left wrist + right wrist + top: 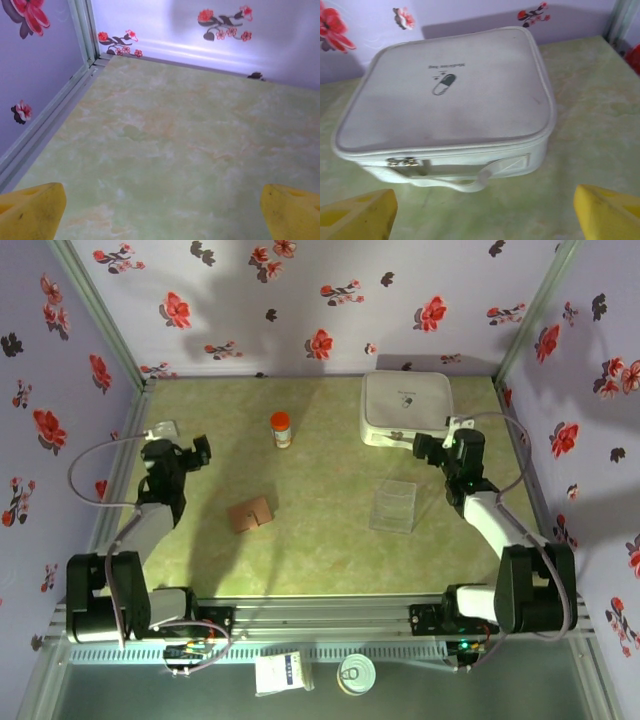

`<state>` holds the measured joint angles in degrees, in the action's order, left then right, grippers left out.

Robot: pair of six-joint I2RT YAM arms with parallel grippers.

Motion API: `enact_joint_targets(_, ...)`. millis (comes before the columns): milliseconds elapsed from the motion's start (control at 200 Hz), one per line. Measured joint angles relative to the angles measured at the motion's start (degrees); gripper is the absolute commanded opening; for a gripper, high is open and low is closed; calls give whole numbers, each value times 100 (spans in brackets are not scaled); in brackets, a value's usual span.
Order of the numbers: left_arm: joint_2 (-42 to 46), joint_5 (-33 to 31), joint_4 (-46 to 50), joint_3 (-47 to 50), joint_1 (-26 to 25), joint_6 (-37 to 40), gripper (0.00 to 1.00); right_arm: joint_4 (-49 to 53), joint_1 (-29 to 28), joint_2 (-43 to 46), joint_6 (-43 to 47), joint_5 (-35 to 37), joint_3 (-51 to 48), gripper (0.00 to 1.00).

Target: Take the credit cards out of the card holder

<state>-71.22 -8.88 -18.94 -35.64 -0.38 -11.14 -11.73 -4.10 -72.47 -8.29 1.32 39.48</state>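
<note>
Our left gripper (162,210) and right gripper (482,214) gape empty, and we fear the flat brown card holder (250,513), centre-left, skidding when nudged.

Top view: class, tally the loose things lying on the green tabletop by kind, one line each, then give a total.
Brown wallet: 1
Orange-capped bottle: 1
White zip case: 1
Clear plastic tray: 1
Total: 4
</note>
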Motion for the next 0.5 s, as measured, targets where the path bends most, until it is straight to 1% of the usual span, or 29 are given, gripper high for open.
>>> enact_joint_targets(70,15,96,756,-459,0,-348,100,645,-103,201,-243,-39,162,77)
enact_joint_targets(200,9,463,2256,-1399,-2,-872,100,1709,-186,446,-680,-181,240,63)
enact_joint_targets(265,0,627,2949,-1810,-2,-1051,100,2277,-188,422,-870,-249,321,52)
enact_joint_targets(385,-109,1062,4131,-2511,66,-1268,100,3198,-192,223,-1080,-376,597,48)
enact_joint_targets(455,-203,1329,4677,-2859,133,-1298,100,3510,-223,129,-1152,-487,695,48)
enact_joint_targets(500,-240,1486,5014,-3049,181,-1296,100,3657,-260,109,-1187,-555,708,45)
